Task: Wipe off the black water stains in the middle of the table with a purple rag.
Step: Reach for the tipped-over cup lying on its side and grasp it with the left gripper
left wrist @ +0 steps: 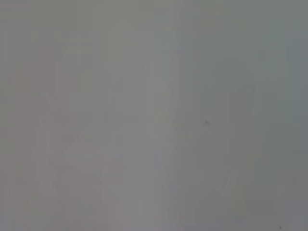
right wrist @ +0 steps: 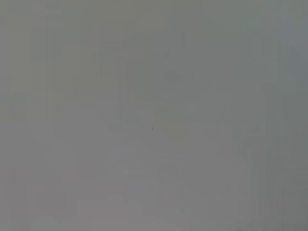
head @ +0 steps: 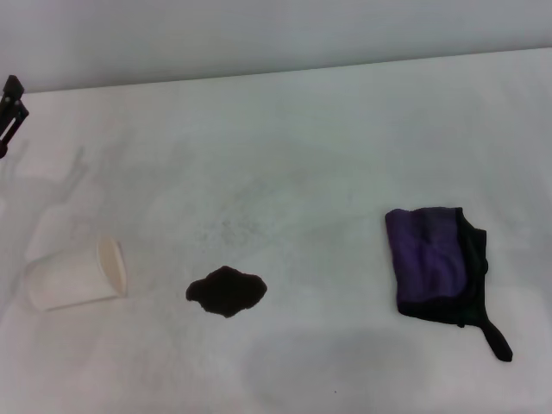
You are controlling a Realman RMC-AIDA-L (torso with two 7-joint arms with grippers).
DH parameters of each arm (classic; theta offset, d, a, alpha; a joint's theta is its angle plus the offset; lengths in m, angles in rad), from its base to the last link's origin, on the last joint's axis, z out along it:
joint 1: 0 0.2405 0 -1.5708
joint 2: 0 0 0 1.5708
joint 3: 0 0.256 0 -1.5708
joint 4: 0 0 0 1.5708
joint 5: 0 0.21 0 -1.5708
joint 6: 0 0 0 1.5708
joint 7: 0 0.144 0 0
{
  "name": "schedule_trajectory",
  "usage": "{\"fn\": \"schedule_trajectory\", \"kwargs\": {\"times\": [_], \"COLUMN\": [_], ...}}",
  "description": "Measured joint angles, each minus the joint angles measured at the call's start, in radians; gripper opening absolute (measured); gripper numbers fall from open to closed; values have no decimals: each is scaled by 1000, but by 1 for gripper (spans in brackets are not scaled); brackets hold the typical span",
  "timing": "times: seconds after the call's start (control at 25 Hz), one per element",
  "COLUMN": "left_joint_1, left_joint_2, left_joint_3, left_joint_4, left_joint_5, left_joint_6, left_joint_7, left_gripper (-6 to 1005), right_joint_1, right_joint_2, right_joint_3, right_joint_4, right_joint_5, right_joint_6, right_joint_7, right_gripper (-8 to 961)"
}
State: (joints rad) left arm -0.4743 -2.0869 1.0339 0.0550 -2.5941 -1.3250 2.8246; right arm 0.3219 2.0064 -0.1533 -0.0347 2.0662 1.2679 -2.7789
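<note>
The black water stain [head: 226, 291] is a small lobed blob on the white table [head: 302, 155], near the front middle in the head view. The purple rag [head: 433, 259] lies folded to the right of the stain, well apart from it, with black edging and a black strip trailing toward the front. A black part of my left gripper [head: 10, 108] shows at the far left edge, high above the table and far from both. My right gripper is out of view. Both wrist views show only plain grey surface.
A white paper cup [head: 76, 276] lies on its side to the left of the stain, its mouth facing the stain. The table's back edge meets a pale wall.
</note>
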Motion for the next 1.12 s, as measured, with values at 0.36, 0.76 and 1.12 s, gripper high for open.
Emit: {"fn": "schedule_trajectory", "kwargs": {"times": [0.36, 0.76, 1.12], "left_joint_1": [8, 16, -8], "left_joint_2": [-2, -5, 14], "left_joint_3": [1, 1, 18], "left_joint_4": [-7, -8, 21], "left_joint_5": [3, 3, 61], "left_joint_6": [-1, -22, -19], "left_joint_7": [0, -5, -171], "left_gripper": [887, 888, 887], "right_joint_1": [-1, -3, 10], "right_joint_2": [0, 0, -2], "right_joint_3": [0, 0, -4], "right_joint_4": [3, -5, -21], "right_joint_5": [-3, 0, -1], "right_joint_6": [-9, -16, -93], "right_joint_7": [1, -7, -9], "right_gripper": [604, 604, 604]}}
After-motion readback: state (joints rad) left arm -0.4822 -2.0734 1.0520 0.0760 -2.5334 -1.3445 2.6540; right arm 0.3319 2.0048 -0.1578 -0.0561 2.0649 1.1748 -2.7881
